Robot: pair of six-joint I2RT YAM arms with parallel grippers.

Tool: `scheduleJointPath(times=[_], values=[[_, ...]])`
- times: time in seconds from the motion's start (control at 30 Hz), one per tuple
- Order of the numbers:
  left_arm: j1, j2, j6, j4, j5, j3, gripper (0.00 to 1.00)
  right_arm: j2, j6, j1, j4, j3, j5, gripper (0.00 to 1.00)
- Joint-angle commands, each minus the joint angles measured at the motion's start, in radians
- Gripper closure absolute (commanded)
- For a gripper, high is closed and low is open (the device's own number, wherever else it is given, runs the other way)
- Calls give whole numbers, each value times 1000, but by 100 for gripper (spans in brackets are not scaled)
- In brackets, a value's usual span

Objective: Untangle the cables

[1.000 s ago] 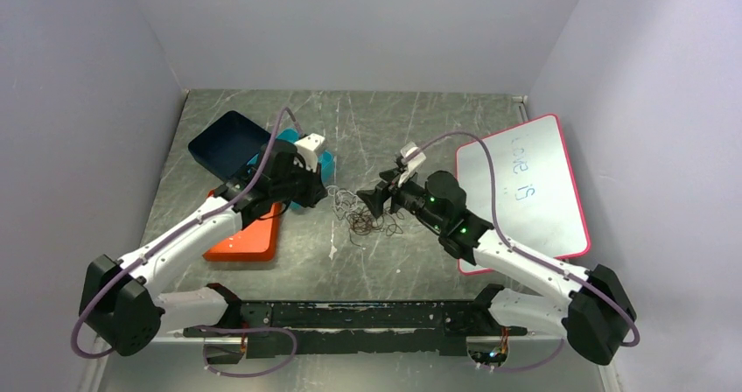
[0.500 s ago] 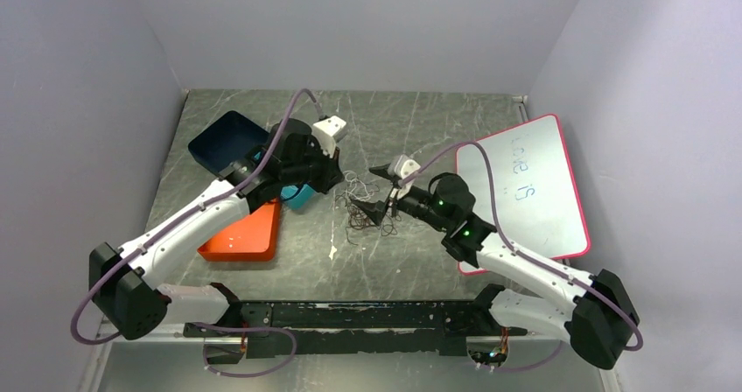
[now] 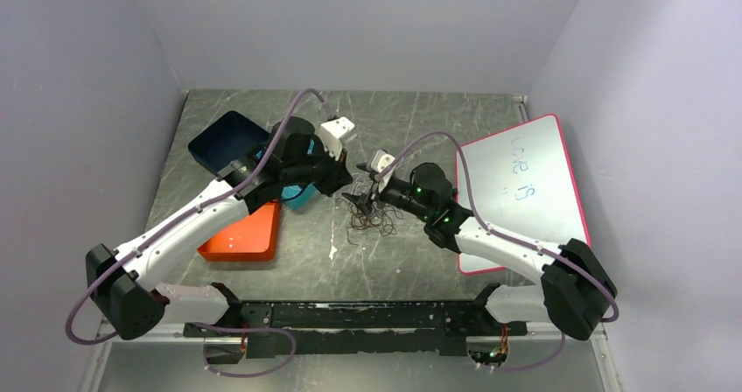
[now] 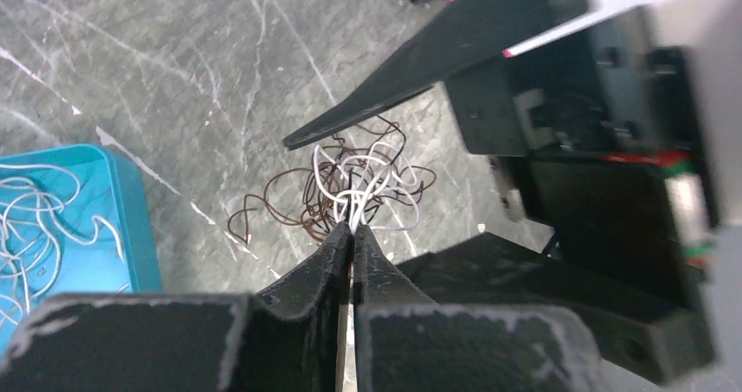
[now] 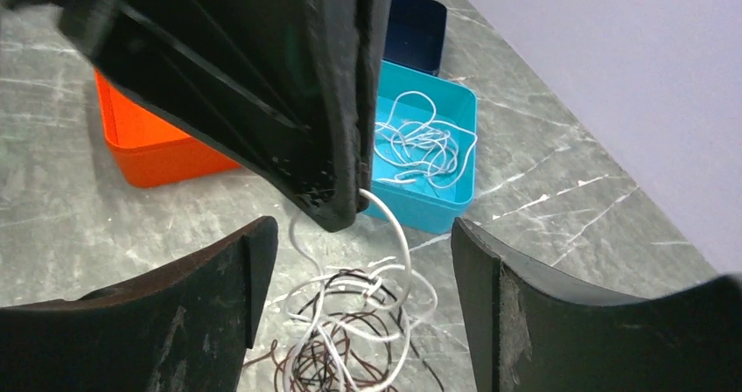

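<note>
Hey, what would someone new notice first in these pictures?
Mid-table, both arms meet over a small tangle of cables: the left gripper is pinched shut on whitish strands, and the right gripper stands open either side of them. A teal tray beside the left arm holds loose white wires, and a pink-edged whiteboard lies on the table's right.

The left jaws are pressed together at their tips on several white strands of the cables [image 4: 354, 186], a tangle of white and brown loops spread on the grey marbled counter [image 4: 175, 77]. The tangle is flanked by the 2 spread right jaws. At left, loose white wires [image 4: 35, 221] are held in a teal tray [image 4: 136, 234].
</note>
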Motion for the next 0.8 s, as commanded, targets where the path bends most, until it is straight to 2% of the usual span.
scheduleJointPath(times=[0.0,0.17,0.27,0.37,0.77], values=[[-9,-60,23,31,92,12,93,38,15,0,87,52,-20,27],[-9,-96,14,31,98,12,93,40,54,0,146,14,27,35],[-10,-121,7,42,85,13,93,55,88,0,190,-30,55,52],[-9,-146,-2,43,69,25,93,68,115,1,232,-77,73,59],[-9,-220,-35,69,-41,115,93,100,221,0,313,-231,128,63]])
